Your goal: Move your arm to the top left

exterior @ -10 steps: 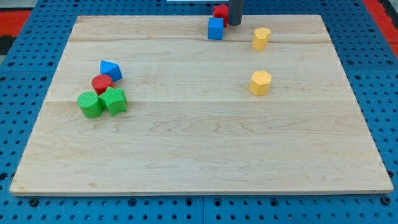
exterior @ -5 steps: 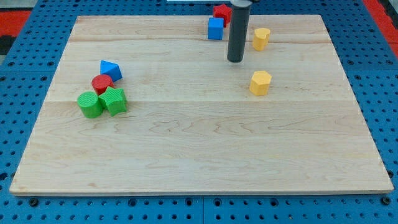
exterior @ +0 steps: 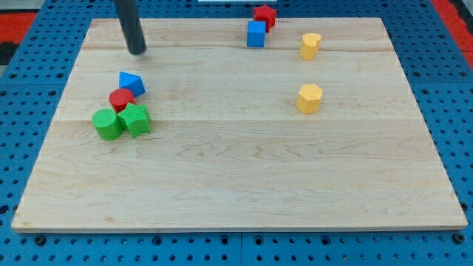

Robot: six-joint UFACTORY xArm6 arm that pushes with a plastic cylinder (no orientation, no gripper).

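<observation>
My tip (exterior: 137, 51) rests on the wooden board (exterior: 236, 170) near its top left corner. It stands just above the blue triangular block (exterior: 131, 82), apart from it. Below that block sit a red cylinder (exterior: 120, 99), a green cylinder (exterior: 107, 124) and a green block (exterior: 137, 119), clustered together at the view's left.
At the view's top middle a blue cube (exterior: 256, 33) touches a red star-shaped block (exterior: 264, 15). A yellow block (exterior: 310, 45) lies to their right and a yellow hexagonal block (exterior: 310, 97) below it. Blue pegboard surrounds the board.
My tip has swept from the top middle near the blue cube, down past the yellow heart-shaped block, then far left to the top left corner. No block has moved.
</observation>
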